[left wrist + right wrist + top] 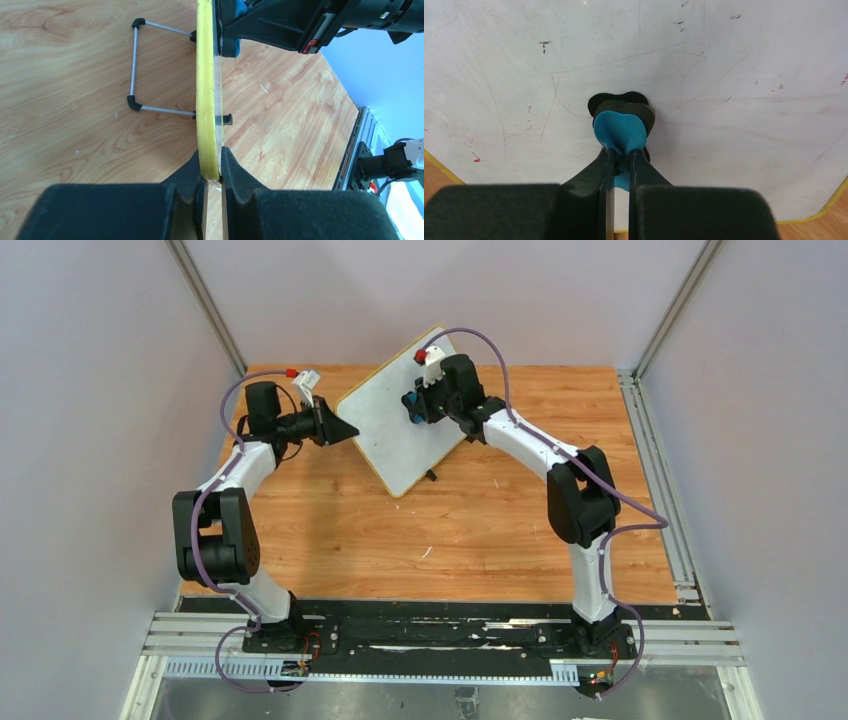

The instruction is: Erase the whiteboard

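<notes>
The whiteboard stands tilted on the wooden table, its yellow frame edge-on in the left wrist view. My left gripper is shut on the board's left edge, one finger on each face. My right gripper is shut on a small blue eraser, squeezed between the pads and pressed flat against the white face. From above, that gripper sits on the upper middle of the board. The face is mostly white with grey scratches; small black and red marks are scattered over it.
A wire stand with black feet props the board from behind. Wooden tabletop lies in front of the board. Grey walls enclose the table, with metal rails along its right edge.
</notes>
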Tool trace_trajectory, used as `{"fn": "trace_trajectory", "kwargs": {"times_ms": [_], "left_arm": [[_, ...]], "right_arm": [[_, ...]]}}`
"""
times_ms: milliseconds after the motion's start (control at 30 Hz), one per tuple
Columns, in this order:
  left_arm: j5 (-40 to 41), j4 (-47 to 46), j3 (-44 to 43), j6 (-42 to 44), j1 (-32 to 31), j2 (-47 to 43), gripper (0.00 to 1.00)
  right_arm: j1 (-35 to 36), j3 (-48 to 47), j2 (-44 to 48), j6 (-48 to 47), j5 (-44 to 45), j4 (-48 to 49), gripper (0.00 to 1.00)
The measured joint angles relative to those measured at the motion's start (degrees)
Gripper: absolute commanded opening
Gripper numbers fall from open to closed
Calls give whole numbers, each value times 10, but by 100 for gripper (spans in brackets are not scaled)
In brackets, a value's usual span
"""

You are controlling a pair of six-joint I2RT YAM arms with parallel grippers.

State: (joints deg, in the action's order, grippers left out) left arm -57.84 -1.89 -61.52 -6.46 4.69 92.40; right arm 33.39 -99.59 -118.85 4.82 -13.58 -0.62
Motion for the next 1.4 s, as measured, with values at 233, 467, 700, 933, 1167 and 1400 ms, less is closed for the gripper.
{"fn": "trace_trajectory", "kwargs": {"times_ms": [233,467,700,933,1167,1400], "left_arm": [[2,6,0,0,2,0,0],[3,8,0,0,3,0,0],[2,9,0,1,4,0,0],[0,9,0,2,4,0,0],[-2,10,-1,3,4,0,0],[-3,9,-2,7,2,-1,0]], "right_arm": [[16,10,3,-5,26,12,0],[63,17,11,-6,33,24,1],[113,48,21,-5,25,55,0],[122,108,37,7,10,102,1],[122,165,51,19,5,130,0],[122,190,58,27,6,132,0]]}}
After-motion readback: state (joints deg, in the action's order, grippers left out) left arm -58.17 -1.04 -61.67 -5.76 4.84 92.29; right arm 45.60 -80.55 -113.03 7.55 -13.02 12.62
